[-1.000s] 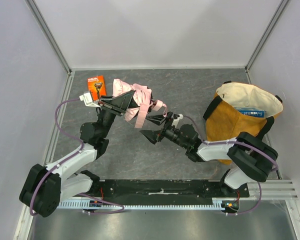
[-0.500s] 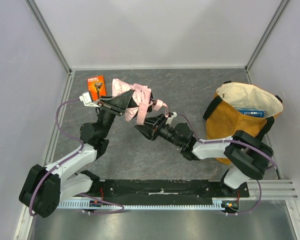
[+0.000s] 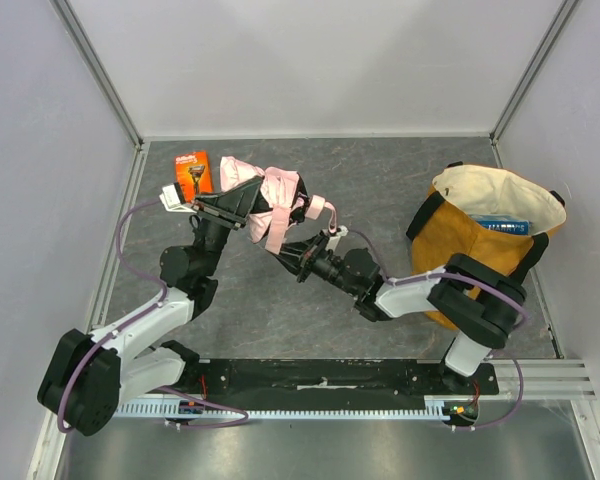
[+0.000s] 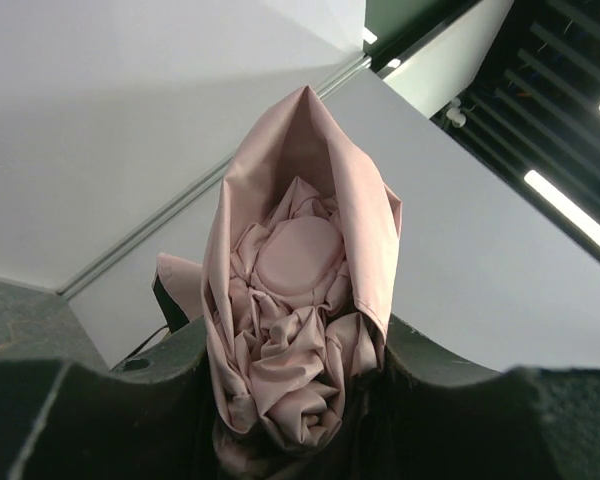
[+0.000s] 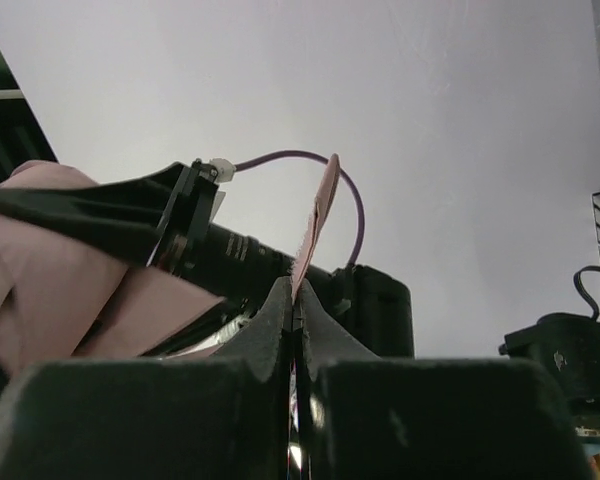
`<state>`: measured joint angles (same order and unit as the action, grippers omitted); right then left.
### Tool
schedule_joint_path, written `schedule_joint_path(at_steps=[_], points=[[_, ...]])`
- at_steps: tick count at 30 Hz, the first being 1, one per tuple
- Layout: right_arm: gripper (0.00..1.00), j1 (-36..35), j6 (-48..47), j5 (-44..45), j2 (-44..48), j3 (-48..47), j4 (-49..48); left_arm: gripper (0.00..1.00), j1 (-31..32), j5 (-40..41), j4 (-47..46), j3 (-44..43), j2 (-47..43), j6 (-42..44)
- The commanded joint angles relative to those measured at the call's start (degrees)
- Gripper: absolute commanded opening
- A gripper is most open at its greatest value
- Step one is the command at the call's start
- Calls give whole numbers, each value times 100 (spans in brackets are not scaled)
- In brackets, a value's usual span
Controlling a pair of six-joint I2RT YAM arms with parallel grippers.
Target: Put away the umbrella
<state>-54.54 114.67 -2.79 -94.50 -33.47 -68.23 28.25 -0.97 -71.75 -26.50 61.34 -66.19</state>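
The umbrella [image 3: 278, 190] is a bunched pale pink bundle held above the table at the centre left. My left gripper [image 3: 238, 206] is shut on it; in the left wrist view the crumpled fabric [image 4: 300, 290] fills the gap between the two dark fingers [image 4: 130, 385]. My right gripper [image 3: 296, 251] reaches in from the right, just below the bundle. Its jaws are pressed together on a thin pink strap [image 5: 320, 205] of the umbrella, which rises from between the fingertips of that right gripper [image 5: 297, 292]. The shaft and handle are hidden.
A mustard-yellow tote bag [image 3: 458, 250] with a pale lining stands open at the right, a blue item [image 3: 502, 225] inside it. An orange razor box [image 3: 192, 170] lies at the back left. White walls enclose the dark table [image 3: 380, 180].
My right gripper has moved left and up to the umbrella, and its open jaws have shut on the pink strap. The left gripper keeps its hold and has barely moved.
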Motion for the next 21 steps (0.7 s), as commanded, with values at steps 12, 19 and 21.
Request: schedule_joint_path(at_steps=[12,19,21], points=[[0,268,-1358,-1075,-622,-1837,556,2,523,809,-2362,-347,194,-2317],[0,1076,-2210,-1241,-596,-1925,-262,2,831,722,-2362,-154,124,-3118],[0,1313,-2553,-1635,-657,-2197,-269,2,893,669,-2362,-40,97,-3434]])
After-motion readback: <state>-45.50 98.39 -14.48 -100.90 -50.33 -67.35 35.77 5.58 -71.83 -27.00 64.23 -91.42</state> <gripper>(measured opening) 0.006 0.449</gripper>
